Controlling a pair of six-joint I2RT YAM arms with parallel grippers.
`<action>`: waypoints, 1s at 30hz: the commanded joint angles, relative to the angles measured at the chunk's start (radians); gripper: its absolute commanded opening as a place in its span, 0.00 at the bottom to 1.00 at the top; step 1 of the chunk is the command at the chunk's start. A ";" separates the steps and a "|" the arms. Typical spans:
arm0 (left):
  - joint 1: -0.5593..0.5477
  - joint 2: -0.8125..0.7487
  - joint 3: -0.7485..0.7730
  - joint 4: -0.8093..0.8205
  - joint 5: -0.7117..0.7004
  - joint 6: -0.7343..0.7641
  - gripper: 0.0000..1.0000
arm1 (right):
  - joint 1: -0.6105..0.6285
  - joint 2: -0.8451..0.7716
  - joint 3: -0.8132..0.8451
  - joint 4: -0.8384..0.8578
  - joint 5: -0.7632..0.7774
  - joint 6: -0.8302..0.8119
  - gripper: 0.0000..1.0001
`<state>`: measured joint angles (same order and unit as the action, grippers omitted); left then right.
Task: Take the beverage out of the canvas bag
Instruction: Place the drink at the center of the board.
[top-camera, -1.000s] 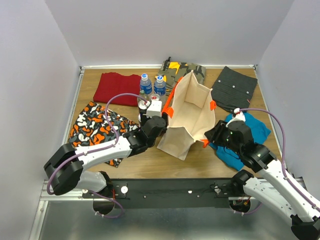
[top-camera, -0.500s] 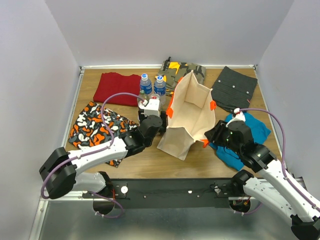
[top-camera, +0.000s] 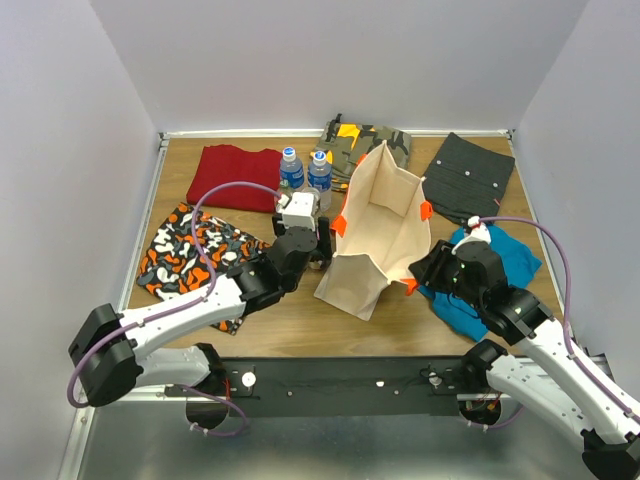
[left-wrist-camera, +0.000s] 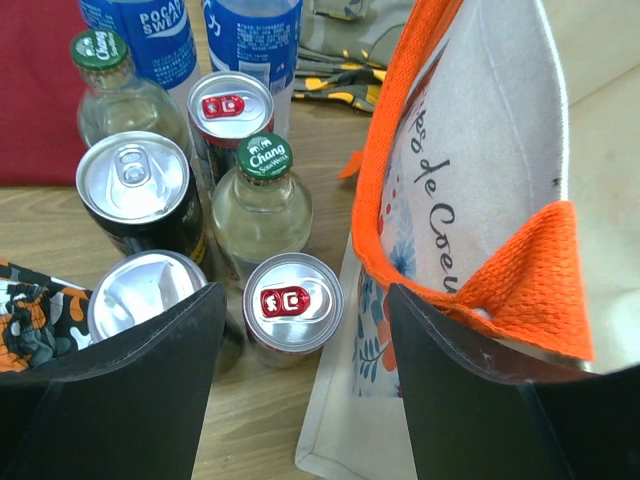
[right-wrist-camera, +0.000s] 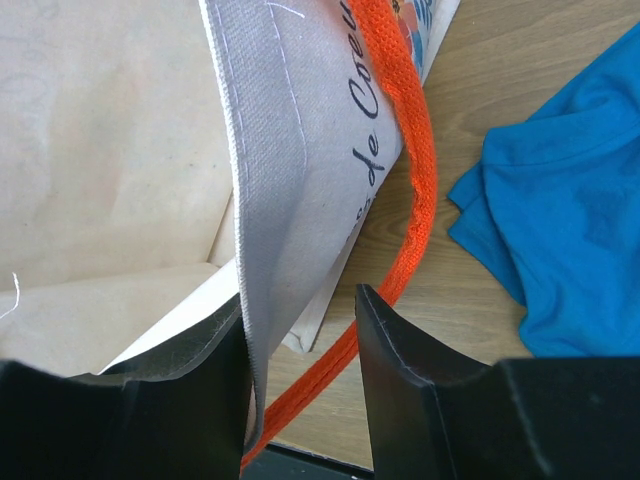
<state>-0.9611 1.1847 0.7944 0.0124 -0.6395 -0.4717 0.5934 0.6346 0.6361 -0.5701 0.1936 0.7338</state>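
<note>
Eight drinks (top-camera: 291, 170) stand clustered on the worktop (top-camera: 400, 325), just left of the canvas bag (top-camera: 385, 225), upper centre of the top view. From the left wrist I see two blue-label bottles (left-wrist-camera: 250, 30) at the top edge, two green-cap bottles (left-wrist-camera: 262, 200) and four cans. The nearest red-tab can (left-wrist-camera: 290, 320) is upright, just beside the bag's printed side.

Left gripper (left-wrist-camera: 303, 300) hovers over that can. Its jaws are spread wide, one either side of it in the picture, and I see no contact.

The bag stands upright with its mouth open.

Right gripper (right-wrist-camera: 300, 340) sits at the bag's lower-right corner in the top view. Its jaws straddle the bag wall (right-wrist-camera: 300, 130) and the orange handle (right-wrist-camera: 415, 200), with canvas against one finger and a gap showing. I can't tell whether they're clamping. The blue shirt (right-wrist-camera: 560, 220) lies flat, right of frame.
</note>
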 joint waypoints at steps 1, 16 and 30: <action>0.004 -0.053 0.031 -0.043 -0.060 0.005 0.77 | -0.006 -0.003 -0.016 -0.014 0.004 -0.002 0.51; 0.042 -0.134 -0.037 -0.092 -0.006 -0.097 0.80 | -0.004 -0.010 -0.015 -0.016 0.000 -0.002 0.52; 0.148 -0.333 0.238 -0.422 0.228 0.064 0.99 | -0.004 -0.049 0.005 -0.019 0.000 -0.013 0.61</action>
<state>-0.8234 0.8967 0.9436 -0.2775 -0.4885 -0.4801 0.5934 0.6067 0.6361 -0.5701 0.1932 0.7322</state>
